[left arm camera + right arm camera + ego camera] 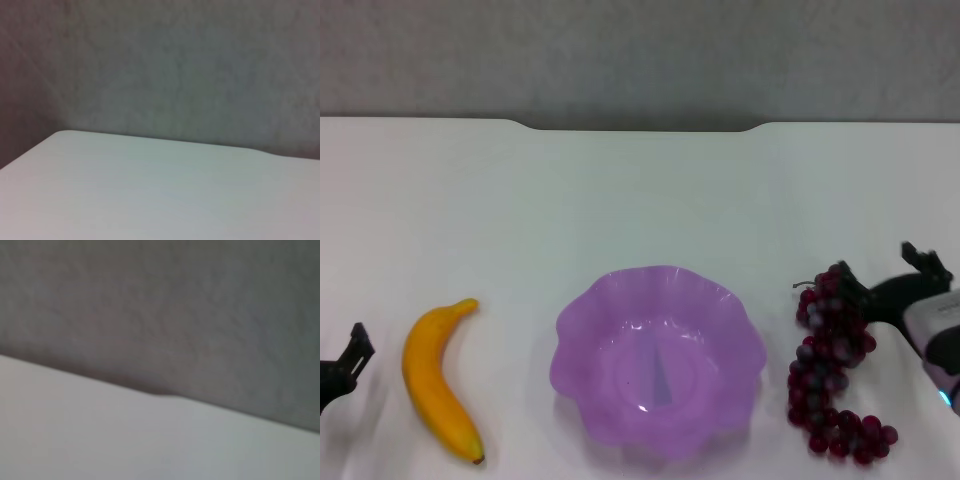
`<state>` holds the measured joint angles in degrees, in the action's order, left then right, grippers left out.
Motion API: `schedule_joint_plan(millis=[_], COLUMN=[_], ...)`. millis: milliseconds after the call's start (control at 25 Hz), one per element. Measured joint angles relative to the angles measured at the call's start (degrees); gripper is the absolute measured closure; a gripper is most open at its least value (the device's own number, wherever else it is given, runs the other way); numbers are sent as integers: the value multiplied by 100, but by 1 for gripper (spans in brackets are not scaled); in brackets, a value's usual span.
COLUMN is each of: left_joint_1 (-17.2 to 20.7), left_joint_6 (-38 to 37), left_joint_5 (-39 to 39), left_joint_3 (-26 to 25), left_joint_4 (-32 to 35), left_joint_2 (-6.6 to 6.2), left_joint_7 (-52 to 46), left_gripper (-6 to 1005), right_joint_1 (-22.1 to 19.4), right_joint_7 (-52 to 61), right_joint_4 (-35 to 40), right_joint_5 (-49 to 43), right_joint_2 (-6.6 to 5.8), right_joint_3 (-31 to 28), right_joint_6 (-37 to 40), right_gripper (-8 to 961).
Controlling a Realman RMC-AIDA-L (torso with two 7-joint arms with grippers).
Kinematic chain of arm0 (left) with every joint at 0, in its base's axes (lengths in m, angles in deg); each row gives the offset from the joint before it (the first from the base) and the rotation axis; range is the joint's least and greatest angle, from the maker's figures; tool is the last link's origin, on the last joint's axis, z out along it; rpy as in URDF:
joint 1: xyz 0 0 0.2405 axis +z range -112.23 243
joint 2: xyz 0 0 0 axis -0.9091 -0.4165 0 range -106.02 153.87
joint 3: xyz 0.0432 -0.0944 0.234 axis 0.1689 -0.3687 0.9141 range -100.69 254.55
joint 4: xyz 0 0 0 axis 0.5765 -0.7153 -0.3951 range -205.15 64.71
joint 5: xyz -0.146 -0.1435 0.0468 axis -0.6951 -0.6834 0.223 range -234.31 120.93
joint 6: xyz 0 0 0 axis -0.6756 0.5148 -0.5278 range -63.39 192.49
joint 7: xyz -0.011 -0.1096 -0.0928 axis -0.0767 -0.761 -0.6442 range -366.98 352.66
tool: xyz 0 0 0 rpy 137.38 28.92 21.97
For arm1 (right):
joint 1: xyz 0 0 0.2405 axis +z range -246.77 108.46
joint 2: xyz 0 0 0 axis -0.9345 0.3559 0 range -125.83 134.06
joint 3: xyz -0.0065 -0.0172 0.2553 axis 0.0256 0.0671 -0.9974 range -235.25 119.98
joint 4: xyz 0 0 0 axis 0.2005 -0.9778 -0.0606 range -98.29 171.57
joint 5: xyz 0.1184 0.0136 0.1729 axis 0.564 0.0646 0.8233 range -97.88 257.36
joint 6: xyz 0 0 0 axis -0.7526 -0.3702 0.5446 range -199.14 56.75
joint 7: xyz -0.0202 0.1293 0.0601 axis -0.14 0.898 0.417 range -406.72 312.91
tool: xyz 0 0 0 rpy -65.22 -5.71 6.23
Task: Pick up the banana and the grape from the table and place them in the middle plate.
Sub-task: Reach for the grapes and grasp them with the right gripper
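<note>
Right gripper [885, 270] at the grape [835, 365], fingers [926, 262] spread wide, one touching the bunch's top. Left gripper [348, 360] beside banana [438, 380]; fingers open.

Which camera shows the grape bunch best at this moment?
The head view. There the grape lies in full on the table, right of the middle plate, with the right end effector at its upper end. Both wrist views show only bare tabletop and wall, no grapes.
</note>
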<state>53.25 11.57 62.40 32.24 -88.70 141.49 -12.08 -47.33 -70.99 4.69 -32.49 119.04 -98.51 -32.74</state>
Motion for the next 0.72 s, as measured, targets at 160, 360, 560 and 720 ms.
schedule_joint_plan(millis=[160, 360, 560, 720], left_joint_1=[20, -6, -5, -20], left_joint_6=[-2, 15, 21, 29], left_joint_5=[-5, -7, -9, -9], left_joint_3=[-66, -76, -75, -75], left_joint_4=[65, 65, 64, 64], left_joint_2=[1, 7, 6, 5], left_joint_7=[-3, 14, 21, 35], left_gripper=[104, 105, 106, 107], right_joint_1=[-311, -825, -999, -983], right_joint_7=[-1073, -2471, -2525, -2494], right_joint_4=[-938, -1860, -2291, -2419], right_joint_5=[-2, 53, 221, 261], right_joint_2=[-28, -4, -18, -11], right_joint_3=[-391, -899, -1586, -2176], right_joint_6=[-130, -382, -1443, -2578], right_gripper=[78, 83, 89, 93])
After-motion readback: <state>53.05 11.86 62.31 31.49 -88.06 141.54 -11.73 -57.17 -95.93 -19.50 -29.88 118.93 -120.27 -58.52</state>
